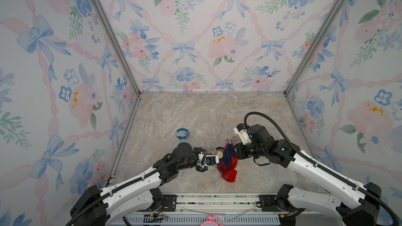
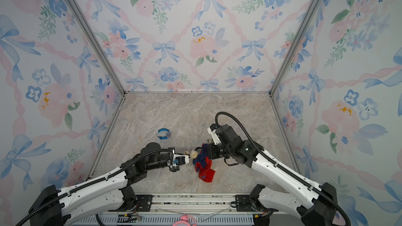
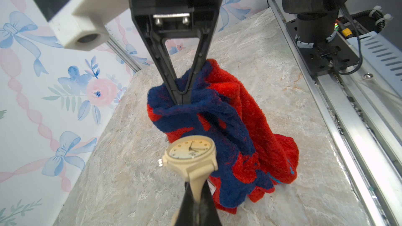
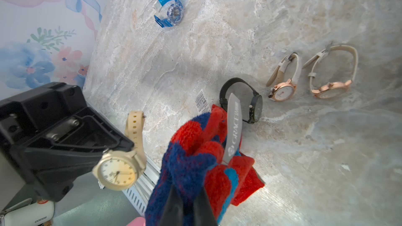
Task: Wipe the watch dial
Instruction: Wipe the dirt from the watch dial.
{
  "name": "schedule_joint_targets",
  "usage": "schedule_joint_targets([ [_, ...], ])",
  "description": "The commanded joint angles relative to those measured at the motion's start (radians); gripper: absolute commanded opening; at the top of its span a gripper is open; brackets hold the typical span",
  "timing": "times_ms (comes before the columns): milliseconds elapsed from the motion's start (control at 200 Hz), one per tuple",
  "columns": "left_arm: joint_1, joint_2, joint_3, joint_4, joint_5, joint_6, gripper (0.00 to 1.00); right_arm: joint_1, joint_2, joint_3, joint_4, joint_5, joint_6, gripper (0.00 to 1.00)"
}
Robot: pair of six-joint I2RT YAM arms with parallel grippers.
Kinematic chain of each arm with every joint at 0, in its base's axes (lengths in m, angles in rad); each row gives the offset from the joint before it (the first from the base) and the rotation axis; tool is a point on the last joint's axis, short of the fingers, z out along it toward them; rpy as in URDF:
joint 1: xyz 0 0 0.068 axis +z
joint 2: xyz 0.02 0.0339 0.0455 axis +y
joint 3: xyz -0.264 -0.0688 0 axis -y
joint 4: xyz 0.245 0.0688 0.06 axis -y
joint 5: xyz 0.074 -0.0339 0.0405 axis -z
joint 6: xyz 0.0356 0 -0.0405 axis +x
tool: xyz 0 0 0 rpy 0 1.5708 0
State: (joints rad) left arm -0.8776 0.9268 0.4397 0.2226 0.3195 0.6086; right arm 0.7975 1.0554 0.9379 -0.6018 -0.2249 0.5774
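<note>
A cream watch hangs above the table by its strap, and my left gripper is shut on that strap. Its pale dial faces up, beside the red and blue towel. The towel is bunched up, with my right gripper shut on its upper fold and its lower end resting on the table. In the right wrist view a narrow gap shows between dial and towel. In both top views the watch dial sits just left of the towel, between the two grippers.
A blue watch lies on the marble table further back and to the left. A black watch and two rose-gold watches lie in a row under the right arm. The metal rail runs along the front edge.
</note>
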Motion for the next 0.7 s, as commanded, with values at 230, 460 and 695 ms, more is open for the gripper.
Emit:
schedule_joint_targets([
  [230, -0.006, -0.004, 0.016, 0.031, 0.004, -0.008, 0.00, 0.103, 0.060, 0.115, 0.026, -0.018, 0.006, 0.00],
  [460, -0.008, 0.003, 0.019, 0.031, 0.007, -0.012, 0.00, 0.118, 0.108, 0.110, 0.034, -0.001, -0.002, 0.00],
  [695, -0.008, 0.002, 0.022, 0.026, 0.019, -0.011, 0.00, 0.030, 0.082, 0.022, 0.025, -0.001, 0.015, 0.00],
])
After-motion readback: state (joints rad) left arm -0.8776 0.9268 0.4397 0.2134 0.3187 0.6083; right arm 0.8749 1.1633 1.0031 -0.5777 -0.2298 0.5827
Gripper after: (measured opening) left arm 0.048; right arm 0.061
